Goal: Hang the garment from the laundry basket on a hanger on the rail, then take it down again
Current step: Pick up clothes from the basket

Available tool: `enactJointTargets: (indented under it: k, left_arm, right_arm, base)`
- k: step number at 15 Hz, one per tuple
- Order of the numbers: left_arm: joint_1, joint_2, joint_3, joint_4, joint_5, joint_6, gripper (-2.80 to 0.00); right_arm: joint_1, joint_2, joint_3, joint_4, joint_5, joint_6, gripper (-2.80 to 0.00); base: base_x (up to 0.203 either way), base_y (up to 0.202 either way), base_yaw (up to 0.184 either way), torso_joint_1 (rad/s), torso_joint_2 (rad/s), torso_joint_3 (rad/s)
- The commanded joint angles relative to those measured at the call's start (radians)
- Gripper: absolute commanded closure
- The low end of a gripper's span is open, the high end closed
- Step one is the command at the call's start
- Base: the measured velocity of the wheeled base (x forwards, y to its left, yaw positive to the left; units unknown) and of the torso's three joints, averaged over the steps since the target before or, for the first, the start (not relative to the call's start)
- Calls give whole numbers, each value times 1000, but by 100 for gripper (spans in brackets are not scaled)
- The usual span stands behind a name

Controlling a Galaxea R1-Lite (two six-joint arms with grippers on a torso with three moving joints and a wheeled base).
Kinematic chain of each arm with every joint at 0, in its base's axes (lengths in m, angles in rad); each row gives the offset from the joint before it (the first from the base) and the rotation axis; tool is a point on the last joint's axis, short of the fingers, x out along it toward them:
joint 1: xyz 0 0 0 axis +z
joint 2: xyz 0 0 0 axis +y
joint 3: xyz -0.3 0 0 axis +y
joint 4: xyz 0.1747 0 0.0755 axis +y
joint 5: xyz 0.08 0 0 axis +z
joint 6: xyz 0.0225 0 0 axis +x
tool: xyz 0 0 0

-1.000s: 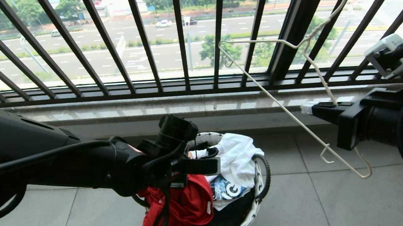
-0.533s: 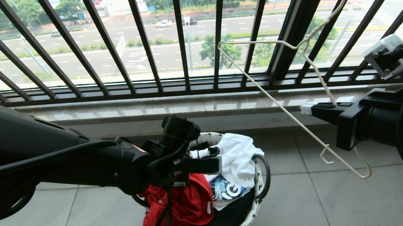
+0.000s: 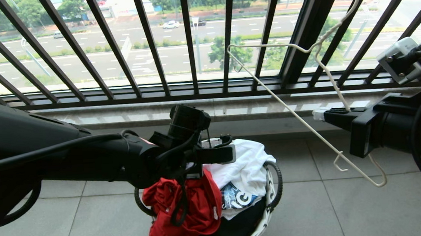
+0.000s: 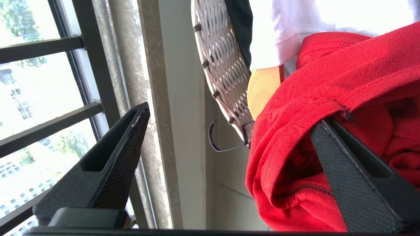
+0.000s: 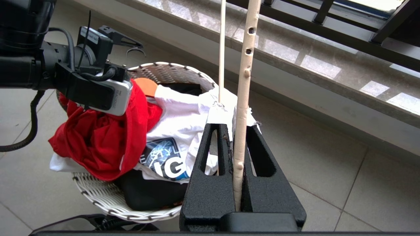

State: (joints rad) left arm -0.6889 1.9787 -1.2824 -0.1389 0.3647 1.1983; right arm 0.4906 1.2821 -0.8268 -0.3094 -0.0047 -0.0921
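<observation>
I have the left gripper (image 3: 213,158) down over the laundry basket (image 3: 271,187) with its jaws spread wide; in the left wrist view one finger (image 4: 354,183) is tucked under a hemmed fold of the garment (image 4: 344,78), the red T-shirt, while the other stands out in open air on the railing side, so nothing is pinched yet. I read this as lining up a bite on that fold, since the shirt lies heaped on the near-left side of the basket and spills over the rim, which leaves an edge free to take. The right gripper (image 3: 327,114) sits off to the right, well apart from the basket, jaws clamped on the hanger (image 3: 299,119), which I hold by one of its shoulder arms with the hook up toward the black balcony railing (image 3: 190,41), ready for when the shirt comes up. The rail is in none of my views. Around the red shirt, a white garment (image 3: 247,163) with a dark-blue print is packed against it and a black garment (image 3: 236,229) lies underneath; both could get caught in the bite or dragged up with it. The basket's dark loop handle (image 3: 276,183) and the stone sill (image 3: 121,118) behind leave little room on the far side.
</observation>
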Motion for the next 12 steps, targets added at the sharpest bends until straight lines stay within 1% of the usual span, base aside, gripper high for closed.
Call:
enactJointTargets:
  k: [1,9,10,12]
  left_arm:
    - [-1,4,24,-1,2,6,-280]
    - [-3,10,56,-3,-1,2,-280]
    - [-3,19,54,-26,-1,0,-280]
    - [-4,45,54,-124,-2,2,-280]
  right_arm:
    - [0,0,0,-2,0,0,0]
    - [0,0,0,-2,0,0,0]
    - [0,0,0,-2,0,0,0]
    - [0,0,0,-2,0,0,0]
  base:
    - [0,0,0,0,0,0]
    - [0,0,0,0,0,0]
    - [0,0,0,0,0,0]
    - [0,0,0,0,0,0]
